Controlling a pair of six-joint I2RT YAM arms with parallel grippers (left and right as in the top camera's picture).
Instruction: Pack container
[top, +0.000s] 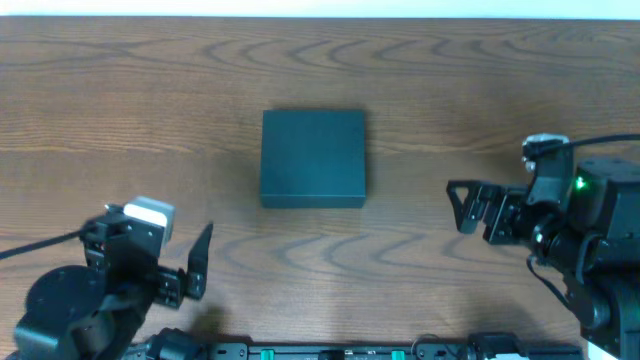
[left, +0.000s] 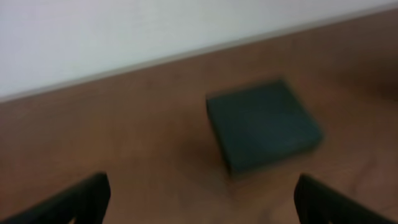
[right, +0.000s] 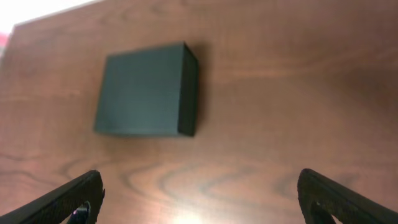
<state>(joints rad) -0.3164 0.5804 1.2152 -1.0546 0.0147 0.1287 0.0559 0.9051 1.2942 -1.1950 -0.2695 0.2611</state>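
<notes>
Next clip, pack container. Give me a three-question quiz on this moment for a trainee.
1. True or false: the container has its lid raised.
2. What do the left and right jaws hold? A) the container; B) nothing, both stand open; C) a snack packet each.
3. In a few words: where is the container relative to both arms' jaws?
Key: 1 false, the lid is shut. 2 B. 3 On the table, apart from both, touched by neither.
</notes>
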